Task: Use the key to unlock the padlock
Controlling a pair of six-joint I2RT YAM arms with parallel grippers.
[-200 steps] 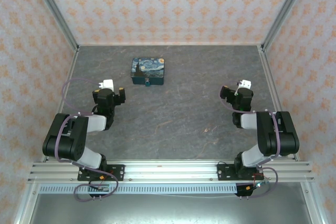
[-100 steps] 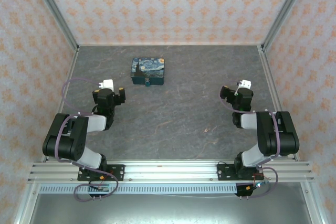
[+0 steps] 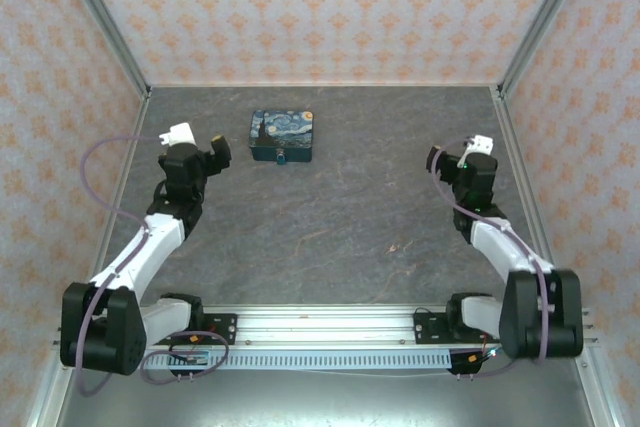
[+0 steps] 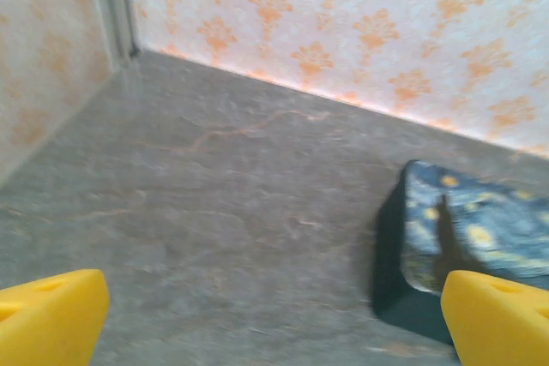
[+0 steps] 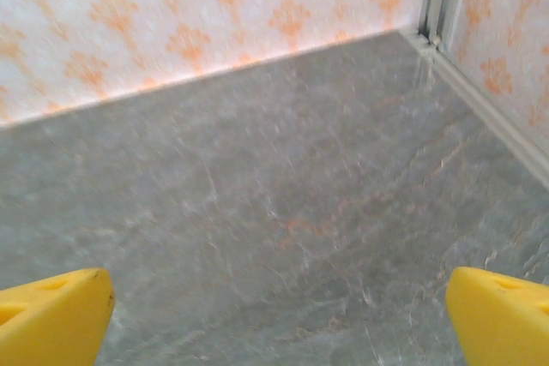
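Note:
The padlock [image 3: 281, 158] is a tiny dark teal body hanging at the front of a blue-and-yellow starry-night tin [image 3: 281, 136] on the far left-centre of the table. I cannot make out the key. My left gripper [image 3: 221, 152] hovers just left of the tin, open and empty. In the left wrist view its yellow fingertips [image 4: 47, 319] stand wide apart, with the tin [image 4: 480, 237] at the right edge. My right gripper [image 3: 438, 159] is open over bare table on the right side, its yellow fingertips [image 5: 51, 315] spread wide with nothing between them.
Patterned orange walls with metal corner posts [image 3: 105, 22] enclose the grey stone-look table [image 3: 340, 207]. A small reddish mark [image 3: 392, 247] lies near the table's middle right. The arm bases sit on the rail [image 3: 320, 327] at the near edge.
Both arms have stretched out from their folded pose. The left gripper has risen well above the table, and the right gripper has risen too.

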